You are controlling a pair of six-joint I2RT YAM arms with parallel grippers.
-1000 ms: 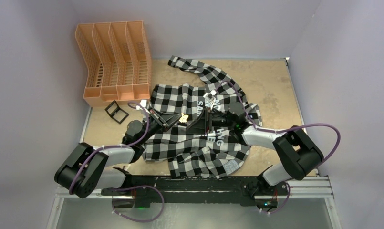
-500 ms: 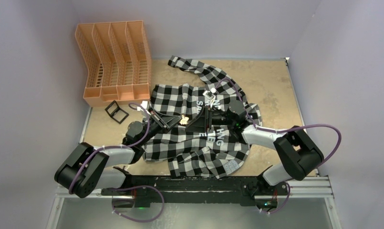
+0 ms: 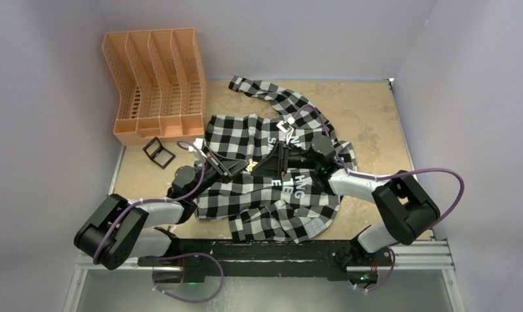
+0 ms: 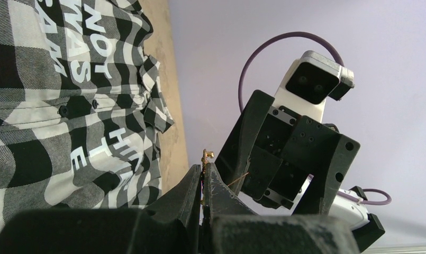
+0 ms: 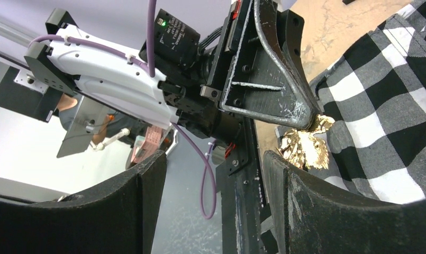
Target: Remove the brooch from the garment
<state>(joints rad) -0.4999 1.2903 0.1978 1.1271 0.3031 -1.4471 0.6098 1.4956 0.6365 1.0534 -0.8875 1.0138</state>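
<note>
While left end effector (image 4: 204,172) seemingly pinches one brooch (image 5: 305,145), right end effector (image 5: 215,159) gapes.

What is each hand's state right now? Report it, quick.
Left hand: closed, pinching the brooch.
Right hand: open, holding nothing.

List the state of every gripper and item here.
left gripper: shut on the brooch.
right gripper: open, holding nothing.
brooch: pinched at the left fingertips; whether it is pinned is unclear.
garment: rumpled, lying on the table.
file organizer: standing upright.
</note>
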